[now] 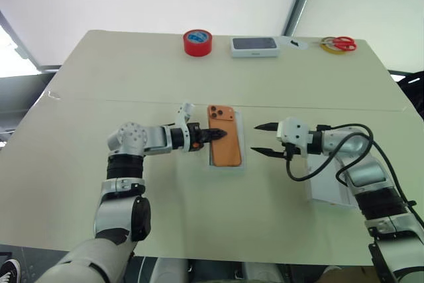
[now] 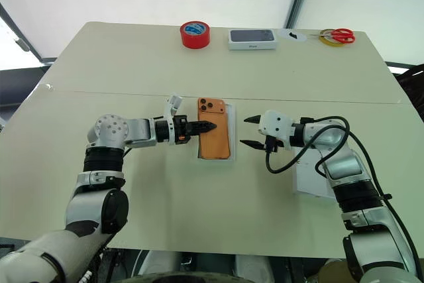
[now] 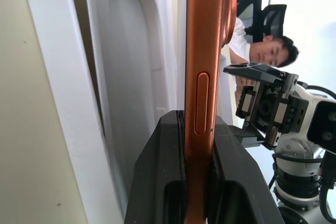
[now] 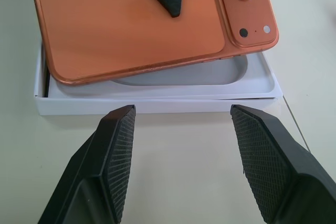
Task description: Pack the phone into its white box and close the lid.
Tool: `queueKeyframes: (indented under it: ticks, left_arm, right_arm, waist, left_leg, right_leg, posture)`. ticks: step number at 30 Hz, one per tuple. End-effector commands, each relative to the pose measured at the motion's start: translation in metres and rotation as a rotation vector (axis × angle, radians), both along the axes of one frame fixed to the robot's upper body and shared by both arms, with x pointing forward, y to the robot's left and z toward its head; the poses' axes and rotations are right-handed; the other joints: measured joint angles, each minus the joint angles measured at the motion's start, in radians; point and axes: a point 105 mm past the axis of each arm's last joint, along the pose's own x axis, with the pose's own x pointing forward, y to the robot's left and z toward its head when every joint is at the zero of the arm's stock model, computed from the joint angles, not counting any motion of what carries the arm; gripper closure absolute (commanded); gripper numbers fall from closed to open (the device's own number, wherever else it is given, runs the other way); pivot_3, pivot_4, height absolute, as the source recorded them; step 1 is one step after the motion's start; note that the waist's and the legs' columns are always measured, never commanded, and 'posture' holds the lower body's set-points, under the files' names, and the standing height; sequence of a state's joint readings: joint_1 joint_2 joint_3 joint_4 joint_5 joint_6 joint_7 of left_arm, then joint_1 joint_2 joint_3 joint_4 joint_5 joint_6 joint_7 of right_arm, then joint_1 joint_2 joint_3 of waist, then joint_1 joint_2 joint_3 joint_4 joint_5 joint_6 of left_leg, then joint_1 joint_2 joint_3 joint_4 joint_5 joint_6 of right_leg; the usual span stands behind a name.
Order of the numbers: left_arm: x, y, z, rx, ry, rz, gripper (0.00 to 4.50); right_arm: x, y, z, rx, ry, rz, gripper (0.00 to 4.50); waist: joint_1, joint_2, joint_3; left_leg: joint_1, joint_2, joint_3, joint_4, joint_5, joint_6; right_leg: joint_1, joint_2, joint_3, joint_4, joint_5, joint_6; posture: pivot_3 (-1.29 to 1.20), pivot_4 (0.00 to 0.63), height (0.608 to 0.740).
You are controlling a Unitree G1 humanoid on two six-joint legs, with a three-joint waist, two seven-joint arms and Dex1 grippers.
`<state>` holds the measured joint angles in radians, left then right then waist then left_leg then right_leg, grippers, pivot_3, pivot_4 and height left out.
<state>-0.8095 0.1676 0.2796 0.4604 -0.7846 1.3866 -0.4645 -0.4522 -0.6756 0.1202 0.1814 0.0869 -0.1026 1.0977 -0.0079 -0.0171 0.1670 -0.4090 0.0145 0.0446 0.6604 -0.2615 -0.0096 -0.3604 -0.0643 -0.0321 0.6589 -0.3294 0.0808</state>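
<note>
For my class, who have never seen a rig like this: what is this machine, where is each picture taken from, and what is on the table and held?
This is a humanoid robot with two arms, each ending in a black two-fingered claw. Two pictures come from cameras in its head, looking down at a table; two come from cameras on its wrists, looking along the fingers. The left claw is shut on the edge of an orange phone, holding it tilted over a shallow white box with a white insert inside. The right claw waits open beside the box, holding nothing. Under the right arm lies the white lid. At the far edge sit red tape, another phone box and scissors.
</note>
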Motion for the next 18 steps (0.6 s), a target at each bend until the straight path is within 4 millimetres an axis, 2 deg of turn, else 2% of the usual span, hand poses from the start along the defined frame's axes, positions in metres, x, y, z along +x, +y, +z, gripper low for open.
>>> queueKeyframes:
  ticks: [1, 4, 11, 13, 14, 18]
  left_arm:
    - [0.008, -0.004, 0.02, -0.022, -0.077, -0.027, 4.46]
    - [0.011, -0.006, 0.019, -0.029, -0.067, -0.044, 4.46]
    - [0.005, -0.012, 0.005, -0.002, -0.056, -0.092, 4.46]
    - [0.004, -0.012, 0.006, -0.02, -0.048, -0.097, 3.49]
    - [0.004, -0.012, 0.005, -0.005, -0.054, -0.1, 3.16]
    - [0.003, -0.012, 0.008, 0.006, -0.062, -0.114, 1.05]
  right_arm:
    - [0.0, 0.005, 0.009, 0.007, -0.047, 0.02, 1.47]
    - [0.0, 0.006, 0.008, 0.003, -0.046, 0.021, 1.47]
    - [0.001, 0.003, 0.009, 0.001, -0.051, 0.01, 1.47]
    - [0.001, 0.002, 0.009, 0.001, -0.051, 0.008, 1.47]
    - [0.001, 0.002, 0.009, 0.001, -0.05, 0.007, 1.47]
    - [0.001, 0.002, 0.008, 0.002, -0.049, 0.008, 1.47]
  waist:
    - [0.0, 0.0, 0.0]
    - [-0.001, 0.0, 0.0]
    - [-0.001, 0.0, 0.0]
    - [-0.002, 0.0, 0.0]
    - [-0.003, 0.0, 0.0]
    - [-0.002, 0.0, 0.0]
  left_leg:
    - [0.0, 0.0, 0.0, 0.0, 0.0, 0.0]
    - [0.0, 0.0, 0.0, 0.0, 0.0, 0.0]
    - [-0.001, 0.0, 0.001, 0.0, 0.0, 0.0]
    - [-0.001, 0.0, 0.001, 0.0, 0.0, 0.0]
    - [-0.001, 0.0, 0.001, 0.0, 0.0, 0.0]
    - [-0.001, 0.0, 0.001, 0.0, 0.0, 0.0]
  right_leg:
    - [0.0, 0.0, 0.0, 0.0, 0.0, 0.0]
    - [0.0, 0.0, 0.0, 0.0, 0.0, 0.0]
    - [-0.001, 0.0, 0.0, 0.001, 0.0, 0.0]
    - [-0.001, 0.0, 0.0, 0.001, 0.0, 0.0]
    - [-0.001, 0.0, 0.0, 0.001, 0.0, 0.0]
    - [-0.001, 0.0, 0.0, 0.002, 0.0, 0.0]
  posture:
    - [0.0, 0.15, 0.74]
    - [0.0, 0.15, 0.74]
    - [0.0, 0.15, 0.74]
    - [0.0, 0.15, 0.74]
    - [0.0, 0.15, 0.74]
    - [0.0, 0.15, 0.74]
